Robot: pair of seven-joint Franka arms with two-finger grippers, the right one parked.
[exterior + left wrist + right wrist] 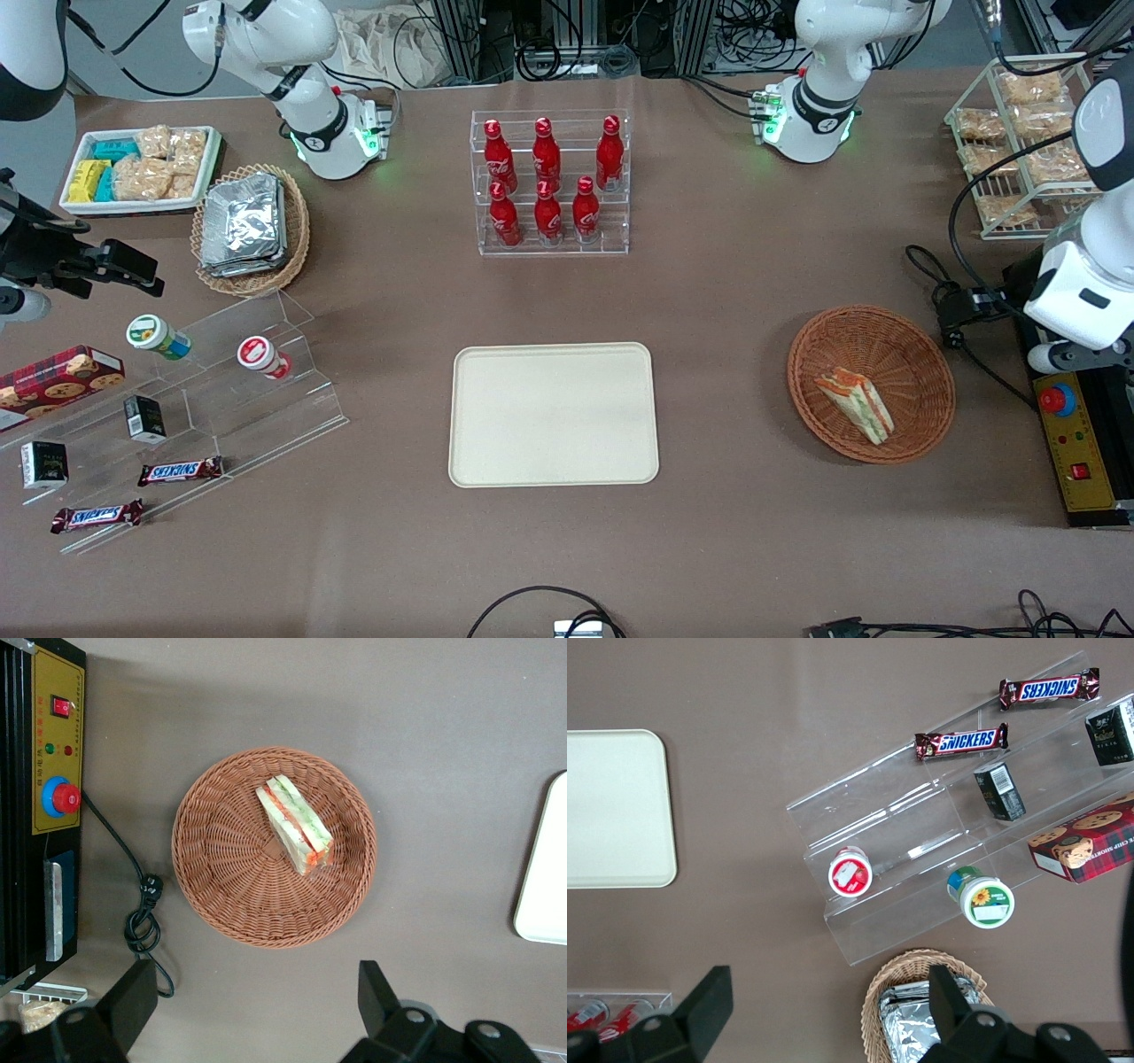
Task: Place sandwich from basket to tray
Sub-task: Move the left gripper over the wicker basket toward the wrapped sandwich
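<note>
- Sandwich (295, 824): lying in the basket (221, 895), off its centre.
- Tray (554, 414): bare, well apart from basket.
- Gripper (252, 1010): fingers spread, holding nothing, above basket.

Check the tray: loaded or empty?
Empty. The tray is bare; the sandwich lies in the basket. The gripper hangs above the basket, jaws open.
</note>
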